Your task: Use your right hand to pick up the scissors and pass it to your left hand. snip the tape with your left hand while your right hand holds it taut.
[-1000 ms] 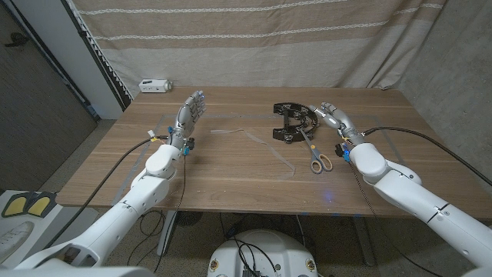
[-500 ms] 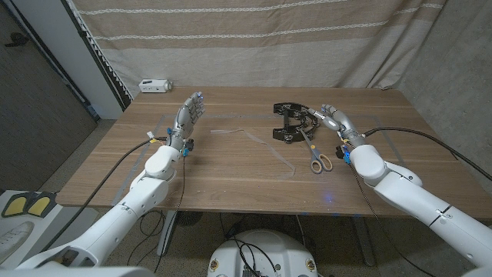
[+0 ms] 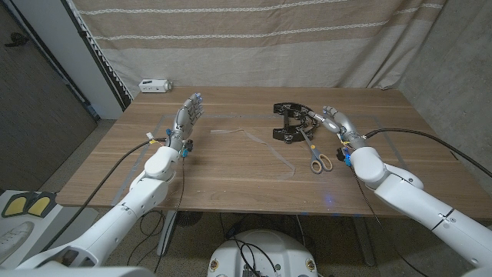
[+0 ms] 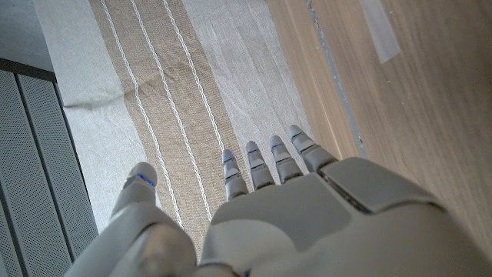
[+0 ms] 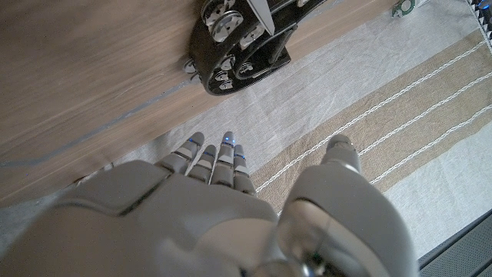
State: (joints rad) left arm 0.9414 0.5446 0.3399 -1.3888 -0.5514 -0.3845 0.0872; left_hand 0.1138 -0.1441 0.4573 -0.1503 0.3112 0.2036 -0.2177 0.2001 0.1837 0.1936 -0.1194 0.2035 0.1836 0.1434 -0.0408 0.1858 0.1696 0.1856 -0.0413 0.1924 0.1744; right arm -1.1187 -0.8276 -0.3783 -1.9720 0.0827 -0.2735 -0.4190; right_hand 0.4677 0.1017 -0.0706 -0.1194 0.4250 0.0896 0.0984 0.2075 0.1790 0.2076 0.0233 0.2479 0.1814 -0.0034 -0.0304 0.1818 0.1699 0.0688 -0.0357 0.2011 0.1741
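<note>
The scissors with grey handles lie on the table, blades pointing toward the black tambourine just behind them. A strip of clear tape runs leftward from the tambourine across the wood. My right hand hovers open just right of the tambourine and behind the scissors' handles, fingers apart, holding nothing. The tambourine also appears in the right wrist view beyond my right hand. My left hand stands open on the left side of the table, fingers extended, as the left wrist view confirms.
A small white box sits at the table's far left corner. A striped curtain hangs behind the table. Cables trail from both arms over the table's near edge. Bare wood lies between the two arms.
My right hand has shifted slightly toward the near side, beside the tambourine. The left hand, scissors and tape have not moved.
</note>
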